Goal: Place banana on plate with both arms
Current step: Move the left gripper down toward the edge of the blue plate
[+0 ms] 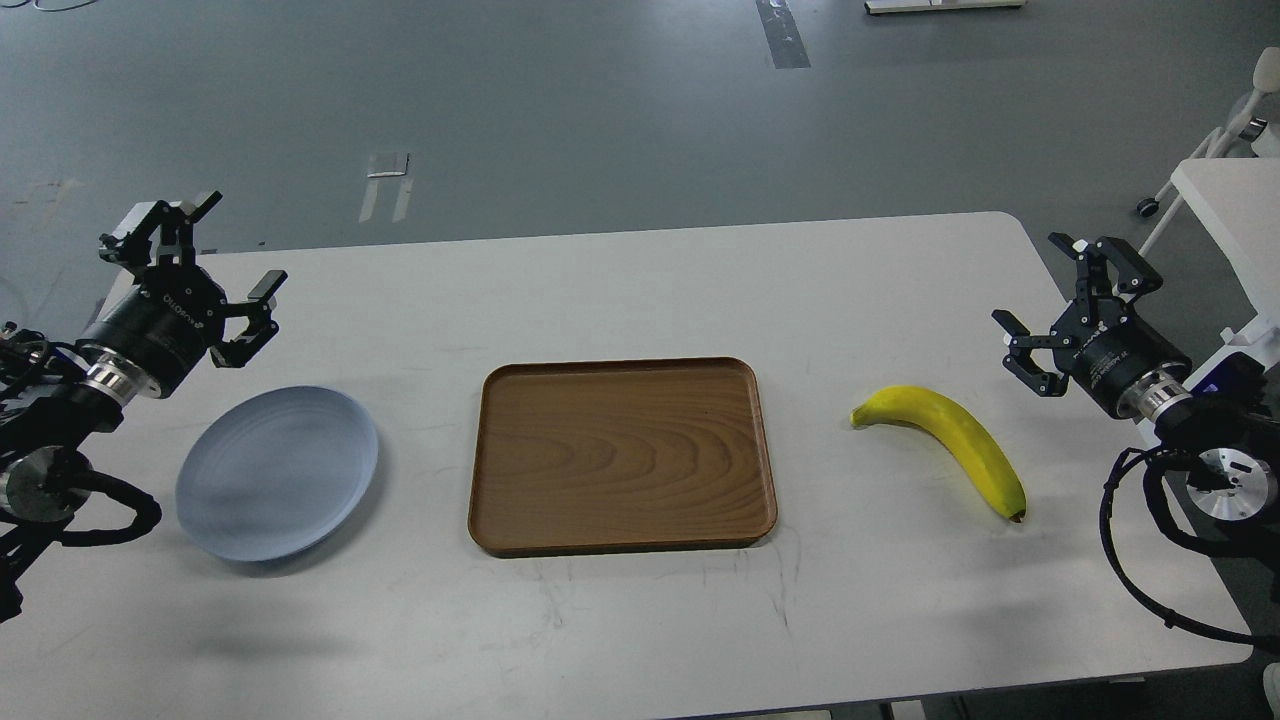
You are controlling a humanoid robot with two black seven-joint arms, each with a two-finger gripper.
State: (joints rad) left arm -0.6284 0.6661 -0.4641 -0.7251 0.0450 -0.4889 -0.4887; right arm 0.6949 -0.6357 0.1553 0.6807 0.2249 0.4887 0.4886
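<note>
The yellow banana lies on the white table at the right, greenish stem end toward the tray, dark tip toward me. The pale blue-grey plate sits on the table at the left and holds nothing. My left gripper is open and empty, above the table's far left, beyond the plate. My right gripper is open and empty, above the table's right edge, to the right of the banana and apart from it.
A brown wood-grain tray lies in the middle of the white table, between plate and banana. Grey floor lies beyond the far edge. A white cart stands off the table at the far right.
</note>
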